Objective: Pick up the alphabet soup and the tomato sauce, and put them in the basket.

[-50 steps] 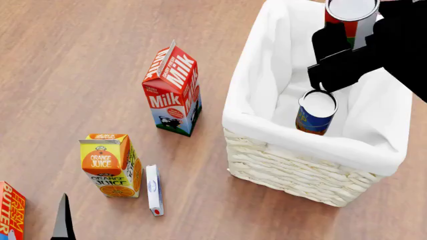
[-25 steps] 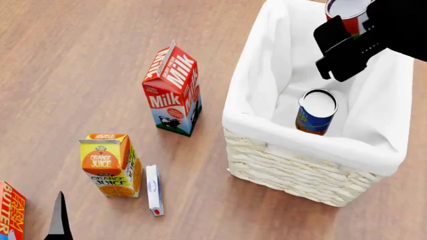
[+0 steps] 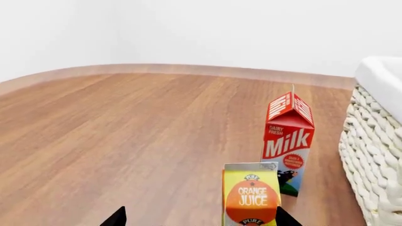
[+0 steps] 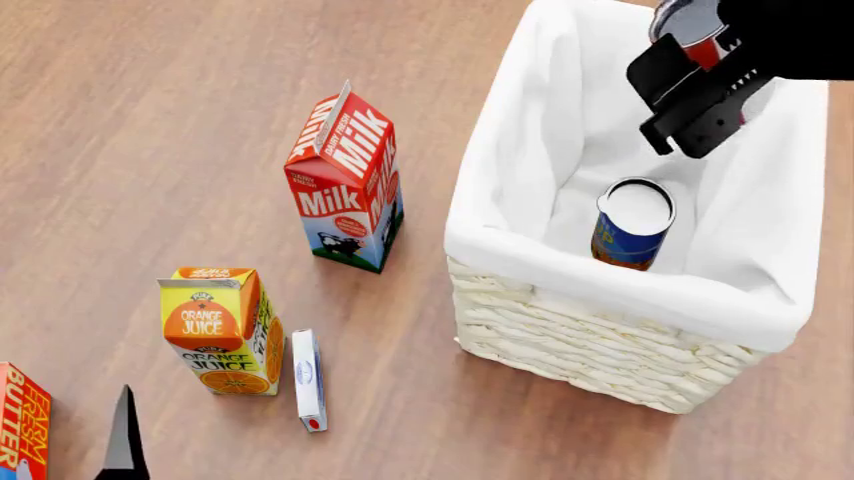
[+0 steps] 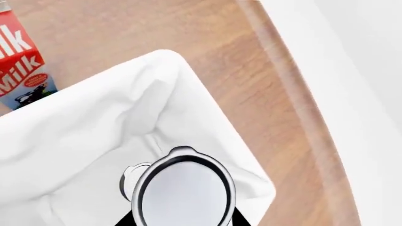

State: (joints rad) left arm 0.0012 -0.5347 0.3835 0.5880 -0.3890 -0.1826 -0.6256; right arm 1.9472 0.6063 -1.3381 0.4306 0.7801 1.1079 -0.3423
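My right end effector [image 4: 701, 75] pinches the sauce [image 5: 183, 194] tilted, axis well off vertical, above the basket [image 4: 594, 340], whose open floor lies straight below it beside the soup [image 4: 633, 223]; left end effector's state unclear.

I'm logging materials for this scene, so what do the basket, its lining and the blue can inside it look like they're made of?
The basket looks like cream woven wicker: its outer wall shows plaited strands. The lining looks like matte white cloth, folded softly over the rim with creases. The alphabet soup looks like a metal can: pale silvery top with a dark rim, and a blue and orange label, probably printed paper.
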